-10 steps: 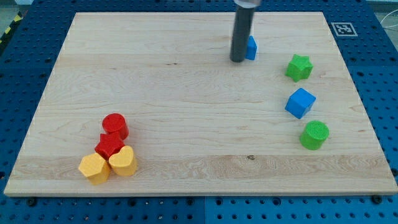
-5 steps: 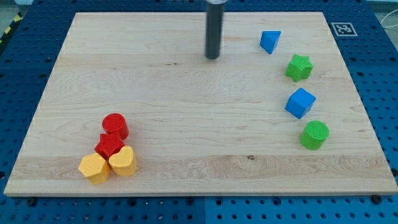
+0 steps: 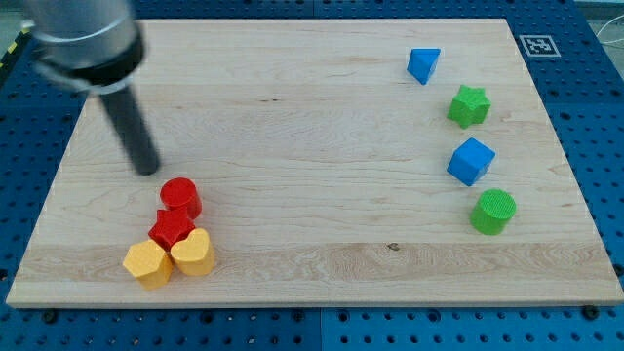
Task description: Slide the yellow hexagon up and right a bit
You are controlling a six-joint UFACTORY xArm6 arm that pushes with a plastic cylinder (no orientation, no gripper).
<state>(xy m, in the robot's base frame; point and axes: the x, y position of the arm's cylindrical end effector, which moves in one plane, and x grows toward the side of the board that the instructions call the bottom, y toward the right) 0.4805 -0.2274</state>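
The yellow hexagon (image 3: 147, 263) lies at the lower left of the wooden board (image 3: 312, 146), touching a yellow heart-shaped block (image 3: 193, 253) on its right. A red star (image 3: 172, 229) and a red cylinder (image 3: 180, 197) sit just above them in one tight cluster. My tip (image 3: 147, 171) stands on the board up and left of the red cylinder, a short gap away, and well above the yellow hexagon.
At the view's right stand a blue triangular block (image 3: 422, 65), a green star (image 3: 468, 105), a blue cube (image 3: 471, 161) and a green cylinder (image 3: 493, 211). A marker tag (image 3: 538, 45) is at the board's top right corner.
My tip has swept from the board's upper middle down and left to just above the red cylinder. No block has moved in the last half second.
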